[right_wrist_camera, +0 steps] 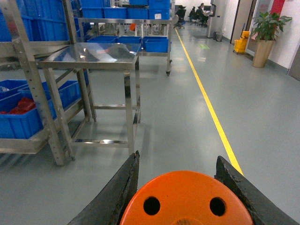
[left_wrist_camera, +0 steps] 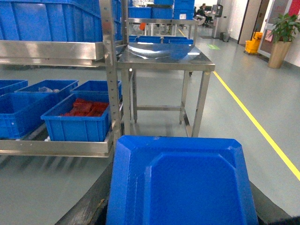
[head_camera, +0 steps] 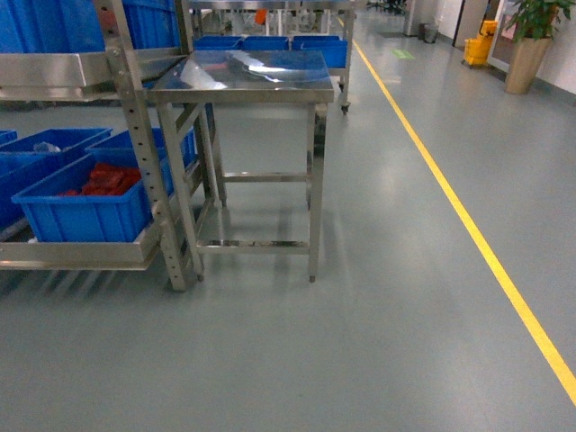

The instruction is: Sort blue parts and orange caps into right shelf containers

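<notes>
Grey floor w/ yellow line (head_camera: 468,225) runs past a steel table (head_camera: 243,76), next to a shelf rack (head_camera: 135,135) holding blue bins (head_camera: 81,216). Right gripper (right_wrist_camera: 180,187) is clamped on an orange cap (right_wrist_camera: 185,201), fingers touching both sides. Left gripper: a blue part (left_wrist_camera: 180,183) fills the bottom of left wrist view; gripper state I cannot tell.

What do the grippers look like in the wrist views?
The right gripper has two dark, near-black fingers with worn, matte surfaces, tapering upward. Only dark edges of the left gripper show. No cables or markings are visible, and neither arm shows in the head view.
</notes>
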Robot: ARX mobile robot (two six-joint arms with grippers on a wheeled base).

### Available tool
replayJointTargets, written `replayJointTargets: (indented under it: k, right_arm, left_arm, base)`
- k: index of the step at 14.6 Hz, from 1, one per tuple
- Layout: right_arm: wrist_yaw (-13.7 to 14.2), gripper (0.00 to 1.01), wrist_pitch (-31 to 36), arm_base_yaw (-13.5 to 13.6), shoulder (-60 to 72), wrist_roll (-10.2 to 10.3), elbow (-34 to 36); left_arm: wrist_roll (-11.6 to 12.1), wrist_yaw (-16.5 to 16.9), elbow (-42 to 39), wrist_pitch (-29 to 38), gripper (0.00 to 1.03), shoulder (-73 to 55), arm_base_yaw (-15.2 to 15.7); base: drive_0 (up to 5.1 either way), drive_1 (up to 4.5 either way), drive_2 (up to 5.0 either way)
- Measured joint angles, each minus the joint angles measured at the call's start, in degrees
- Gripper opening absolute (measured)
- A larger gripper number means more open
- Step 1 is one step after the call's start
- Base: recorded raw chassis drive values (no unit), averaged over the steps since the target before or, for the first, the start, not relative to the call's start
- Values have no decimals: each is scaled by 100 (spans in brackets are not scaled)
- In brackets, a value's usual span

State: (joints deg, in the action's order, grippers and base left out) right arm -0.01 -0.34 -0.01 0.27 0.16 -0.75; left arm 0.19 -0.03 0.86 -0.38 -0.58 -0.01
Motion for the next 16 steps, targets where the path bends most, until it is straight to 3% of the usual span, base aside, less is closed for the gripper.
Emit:
replayJointTargets:
  k: [16]
  right_arm:
    - [0, 43, -4, 0, 0, 0, 0]
  left_arm:
    - [0, -11, 0, -9, 44, 0, 0]
  base:
    - [9, 432, -413]
